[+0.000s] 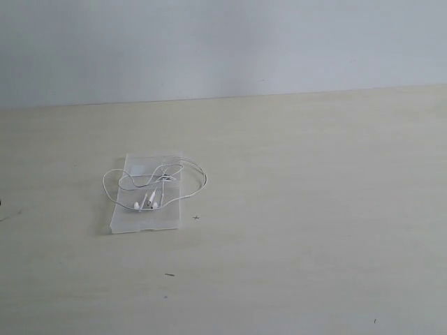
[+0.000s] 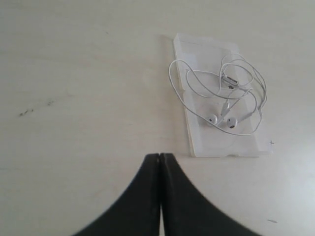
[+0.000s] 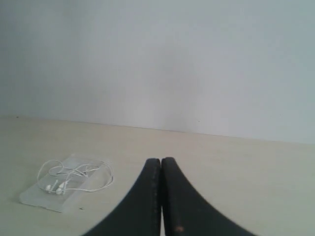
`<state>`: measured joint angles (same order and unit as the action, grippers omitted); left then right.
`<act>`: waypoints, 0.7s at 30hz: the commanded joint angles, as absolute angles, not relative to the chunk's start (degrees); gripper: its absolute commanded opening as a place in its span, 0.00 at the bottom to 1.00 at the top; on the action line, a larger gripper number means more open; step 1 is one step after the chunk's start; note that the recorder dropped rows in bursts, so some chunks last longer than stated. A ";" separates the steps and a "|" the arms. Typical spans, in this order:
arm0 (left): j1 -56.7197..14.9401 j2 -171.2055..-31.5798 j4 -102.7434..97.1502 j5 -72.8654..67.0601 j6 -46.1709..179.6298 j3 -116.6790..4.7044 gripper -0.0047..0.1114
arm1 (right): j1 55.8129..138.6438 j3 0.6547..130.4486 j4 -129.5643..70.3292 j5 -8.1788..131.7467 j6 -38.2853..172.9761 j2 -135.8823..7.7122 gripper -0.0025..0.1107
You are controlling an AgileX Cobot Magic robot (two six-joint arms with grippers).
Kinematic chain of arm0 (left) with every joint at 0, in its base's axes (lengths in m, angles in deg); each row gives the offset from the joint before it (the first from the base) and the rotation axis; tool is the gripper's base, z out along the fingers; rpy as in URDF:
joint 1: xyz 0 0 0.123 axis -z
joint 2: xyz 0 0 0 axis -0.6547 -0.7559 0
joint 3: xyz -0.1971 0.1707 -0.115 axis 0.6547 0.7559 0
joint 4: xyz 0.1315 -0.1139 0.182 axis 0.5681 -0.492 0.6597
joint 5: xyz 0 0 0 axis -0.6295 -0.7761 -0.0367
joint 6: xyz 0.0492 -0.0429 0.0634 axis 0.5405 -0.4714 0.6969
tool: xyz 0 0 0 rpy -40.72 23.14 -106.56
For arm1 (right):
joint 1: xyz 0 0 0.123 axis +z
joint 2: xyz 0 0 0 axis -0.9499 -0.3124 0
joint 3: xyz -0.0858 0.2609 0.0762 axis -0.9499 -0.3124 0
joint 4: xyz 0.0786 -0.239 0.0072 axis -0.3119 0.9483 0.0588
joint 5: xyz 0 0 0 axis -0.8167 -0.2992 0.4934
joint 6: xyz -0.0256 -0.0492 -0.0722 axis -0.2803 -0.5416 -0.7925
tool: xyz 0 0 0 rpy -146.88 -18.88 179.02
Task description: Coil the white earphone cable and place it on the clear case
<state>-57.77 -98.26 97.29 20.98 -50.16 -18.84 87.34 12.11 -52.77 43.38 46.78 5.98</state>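
The white earphone cable (image 1: 155, 183) lies in loose loops on the clear case (image 1: 143, 220), which rests flat on the table left of centre. Both earbuds sit side by side on the case; some loops hang over its edges onto the table. The left wrist view shows the cable (image 2: 221, 91) and case (image 2: 216, 147) ahead of my left gripper (image 2: 160, 155), which is shut with nothing in it and well apart from them. My right gripper (image 3: 160, 160) is also shut and empty, far from the cable (image 3: 74, 176) and case (image 3: 54, 202). Neither gripper appears in the exterior view.
The pale wooden table (image 1: 300, 209) carries a few small dark specks (image 1: 170, 275). A plain light wall (image 1: 223, 42) rises behind the table's far edge.
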 commanded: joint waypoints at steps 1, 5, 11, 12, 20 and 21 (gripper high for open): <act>-57.81 -97.88 97.15 20.30 -50.05 -18.37 0.04 | 87.02 9.86 -44.07 44.53 54.00 7.71 0.02; -57.81 -97.88 97.15 20.30 -50.05 -18.37 0.04 | 85.60 9.08 -39.06 44.63 60.37 7.71 0.02; -57.81 -97.88 97.15 20.30 -50.05 -18.37 0.04 | 80.42 8.97 -38.49 44.38 60.61 7.71 0.02; -57.81 -97.88 97.15 20.30 -50.05 -18.37 0.04 | 79.82 8.97 -38.38 44.22 60.61 7.71 0.02; -57.81 -97.88 97.15 20.30 -50.05 -18.37 0.04 | 77.84 0.65 -31.43 46.29 71.22 7.71 0.02; -57.81 -97.88 97.15 20.30 -50.05 -18.37 0.04 | 77.84 0.65 -31.55 46.67 71.22 7.71 0.02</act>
